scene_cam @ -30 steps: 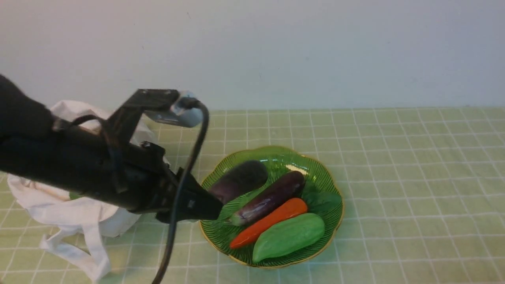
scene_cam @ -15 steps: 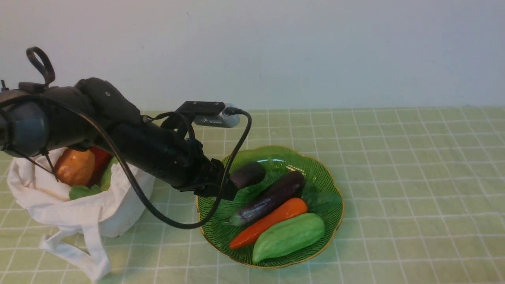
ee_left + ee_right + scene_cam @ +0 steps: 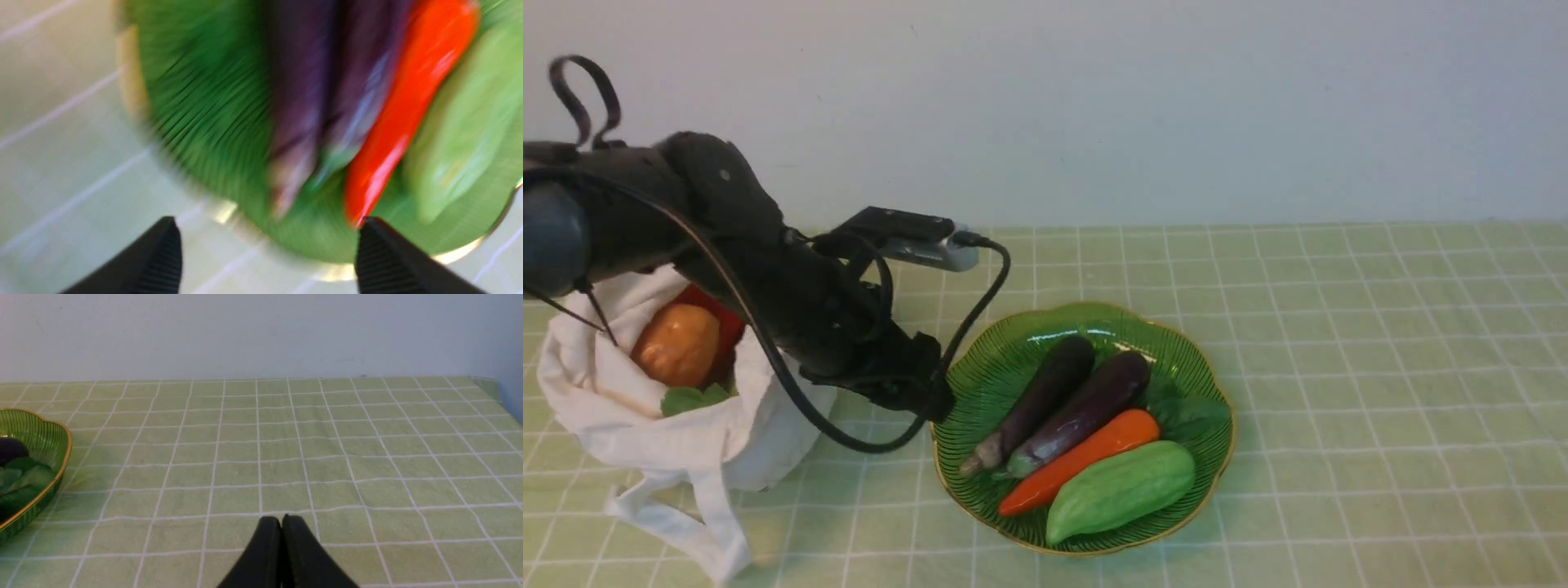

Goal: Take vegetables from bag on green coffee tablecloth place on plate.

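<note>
Front view: slim eggplant [image 3: 1031,406] lies on the plate [image 3: 992,371] beside the other eggplant [image 3: 1090,398]; left jaws spread wide, empty, at the plate's rim. Placing looks finished; next, reach the bag [image 3: 621,429] beside the plate.

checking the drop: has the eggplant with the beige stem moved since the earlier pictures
Yes. The beige-stemmed eggplant dropped from over the left rim of the plate down into it, now lying beside the green-stemmed eggplant.

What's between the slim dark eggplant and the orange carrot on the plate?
The purple eggplant with a green stem end lies between them on the plate, seen in the front view.
</note>
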Robot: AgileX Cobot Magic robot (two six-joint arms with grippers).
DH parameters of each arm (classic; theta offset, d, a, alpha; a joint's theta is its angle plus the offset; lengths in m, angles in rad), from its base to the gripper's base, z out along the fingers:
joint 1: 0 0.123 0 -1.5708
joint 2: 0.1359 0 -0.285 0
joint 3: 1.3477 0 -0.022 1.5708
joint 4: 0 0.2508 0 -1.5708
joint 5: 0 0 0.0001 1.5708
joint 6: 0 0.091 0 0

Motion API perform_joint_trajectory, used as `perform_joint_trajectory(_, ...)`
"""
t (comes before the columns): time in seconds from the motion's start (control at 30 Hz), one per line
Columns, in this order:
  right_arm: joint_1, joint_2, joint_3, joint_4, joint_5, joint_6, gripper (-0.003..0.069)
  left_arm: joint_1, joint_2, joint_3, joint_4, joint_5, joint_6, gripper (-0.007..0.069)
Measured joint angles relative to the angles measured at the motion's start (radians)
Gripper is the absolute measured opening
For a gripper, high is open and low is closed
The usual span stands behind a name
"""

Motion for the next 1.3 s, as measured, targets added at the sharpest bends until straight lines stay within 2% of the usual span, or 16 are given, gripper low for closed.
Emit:
perform_joint_trajectory(0.03, 0.000, 0.000, 0.000, 0.000, 0.000, 0.000, -0.0016, 0.007, -0.051, -0.006, 0.088, 0.020, -0.089, 0.0347)
perform_joint_trajectory(0.07, 0.000, 0.000, 0.000, 0.000, 0.000, 0.000, -0.0016, 0.009, -0.090, -0.006, 0.136, 0.026, -0.126, 0.0292)
perform_joint_trajectory(0.1, 0.000, 0.000, 0.000, 0.000, 0.000, 0.000, -0.0016, 0.009, -0.090, -0.006, 0.136, 0.028, -0.135, 0.0292)
perform_joint_trajectory(0.13, 0.000, 0.000, 0.000, 0.000, 0.000, 0.000, -0.0016, 0.009, -0.115, -0.006, 0.160, 0.032, -0.156, 0.0233)
perform_joint_trajectory(0.17, 0.000, 0.000, 0.000, 0.000, 0.000, 0.000, -0.0016, 0.009, -0.218, -0.006, 0.212, 0.041, -0.197, 0.0082)
perform_joint_trajectory(0.27, 0.000, 0.000, 0.000, 0.000, 0.000, 0.000, -0.0016, 0.009, -0.368, -0.001, 0.232, 0.042, -0.210, 0.0011)
perform_joint_trajectory(0.47, 0.000, 0.000, 0.000, 0.000, 0.000, 0.000, -0.0016, 0.009, -0.645, 0.108, 0.219, 0.009, -0.211, -0.0005)
perform_joint_trajectory(0.7, 0.000, 0.000, 0.000, 0.000, 0.000, 0.000, -0.0016, 0.009, -0.923, 0.355, 0.205, -0.136, -0.211, -0.0005)
perform_joint_trajectory(0.97, 0.000, 0.000, 0.000, 0.000, 0.000, 0.000, -0.0016, 0.009, -1.032, 0.431, 0.175, -0.124, -0.208, -0.0005)
perform_joint_trajectory(1.1, 0.000, 0.000, 0.000, 0.000, 0.000, 0.000, -0.0016, 0.009, -1.043, 0.434, 0.230, -0.107, -0.172, -0.0005)
perform_joint_trajectory(1.3, 0.000, 0.000, 0.000, 0.000, 0.000, 0.000, -0.0016, 0.009, -1.042, 0.434, 0.238, -0.102, -0.163, -0.0005)
